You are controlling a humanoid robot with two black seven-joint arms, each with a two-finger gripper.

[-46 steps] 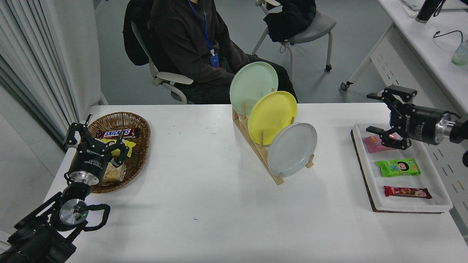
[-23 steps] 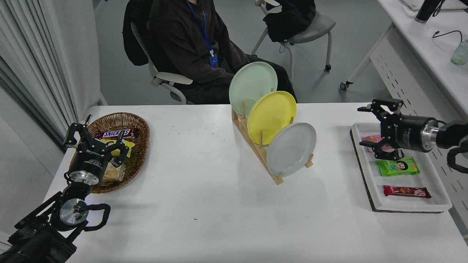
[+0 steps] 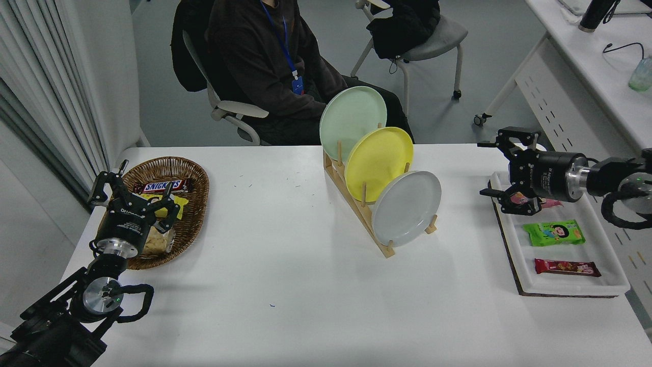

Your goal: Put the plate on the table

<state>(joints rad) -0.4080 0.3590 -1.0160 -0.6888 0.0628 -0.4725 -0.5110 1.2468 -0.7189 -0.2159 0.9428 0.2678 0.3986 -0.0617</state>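
The pale grey plate (image 3: 406, 208) leans upright in the front slot of a wooden rack (image 3: 362, 211) near the middle of the white table (image 3: 285, 285). Behind it in the same rack stand a yellow plate (image 3: 379, 156) and a mint-green plate (image 3: 352, 121). My right gripper (image 3: 488, 168) hovers open to the right of the rack, over the left end of the snack tray, pointing left toward the plates and holding nothing. My left gripper (image 3: 131, 193) is parked open at the lower left, over the basket.
A white tray (image 3: 606, 255) at the right holds pink, green and red snack packets. A wicker basket (image 3: 193, 204) with snacks sits at the left. A person in dark clothes sits at the far side, behind the rack. A second chair stands further back.
My right gripper has moved left, from above the tray's far end toward the rack, staying open. The plates and the left arm have not moved.
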